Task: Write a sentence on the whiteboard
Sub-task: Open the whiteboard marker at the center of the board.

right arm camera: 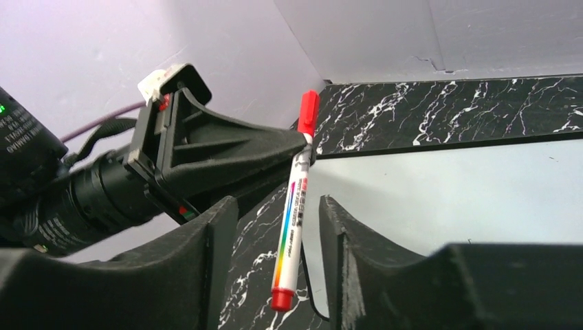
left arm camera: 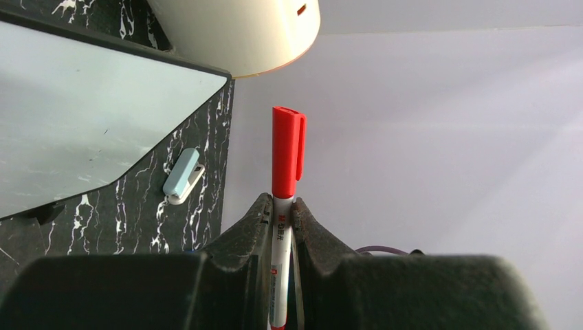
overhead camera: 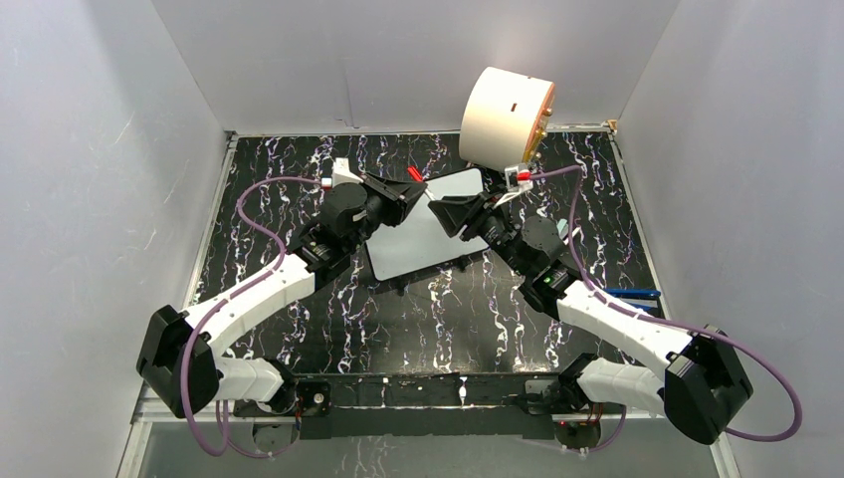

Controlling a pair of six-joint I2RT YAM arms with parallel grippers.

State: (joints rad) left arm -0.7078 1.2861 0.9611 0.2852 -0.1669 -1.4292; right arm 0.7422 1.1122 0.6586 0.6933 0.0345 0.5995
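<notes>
1. Black left fingers (left arm camera: 261,213) are pressed together on the white barrel of the marker (left arm camera: 287,148), gripping just below its red cap. The cap is on and points away from the wrist.
2. The right fingers (right arm camera: 337,220) stand apart, one on each side of the marker's lower, rainbow-striped barrel. A gap shows on both sides and no contact is seen.
3. Both sets of fingers meet above the far edge of the whiteboard (overhead camera: 418,249), with the marker held off its surface.
4. The whiteboard lies flat on the black, white-veined table (overhead camera: 448,319), turned askew to the table's edges. Its visible face is plain white.
5. A cream cylinder (overhead camera: 503,115) sits just beyond the whiteboard's far right corner; I cannot tell whether they touch.
6. A pale blue clip-like piece (left arm camera: 182,177) lies on the table just beside the whiteboard's edge near that corner, not touching it.
7. A blue pen-like object (overhead camera: 632,293) lies well to the right of the whiteboard.
</notes>
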